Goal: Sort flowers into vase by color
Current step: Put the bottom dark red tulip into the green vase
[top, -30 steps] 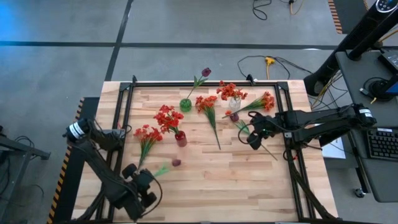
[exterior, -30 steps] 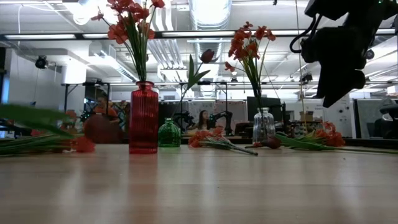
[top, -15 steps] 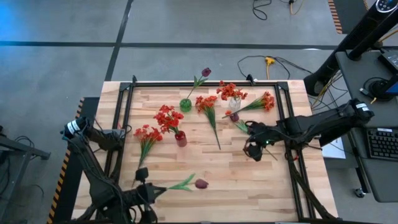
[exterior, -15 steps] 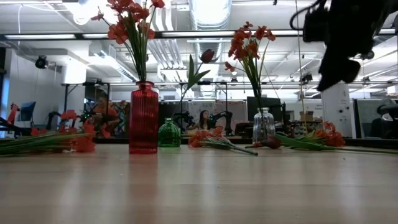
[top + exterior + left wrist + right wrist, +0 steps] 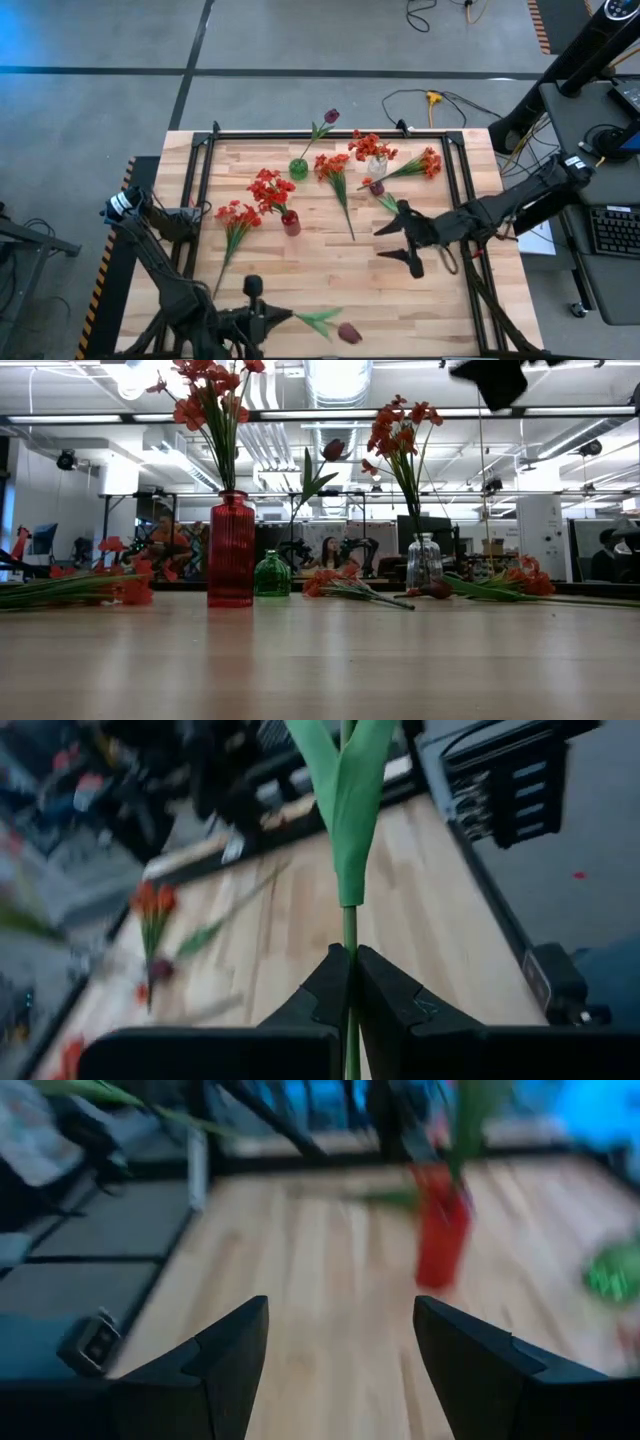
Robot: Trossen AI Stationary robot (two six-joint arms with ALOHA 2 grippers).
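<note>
A purple-bud stem is held over the table's near edge, pinched low on its stalk by the closed left gripper; the right gripper is seen with jaws wide and empty, above mid-table near the loose stems; the stem is judged light, springy and top-heavy, so a grip low on the bare stalk is advised, the soft leaves and bud being left untouched.

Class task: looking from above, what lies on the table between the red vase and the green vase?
In the high view, only bare wood separates the red vase and green vase; the red blooms hang just beside that gap.
</note>
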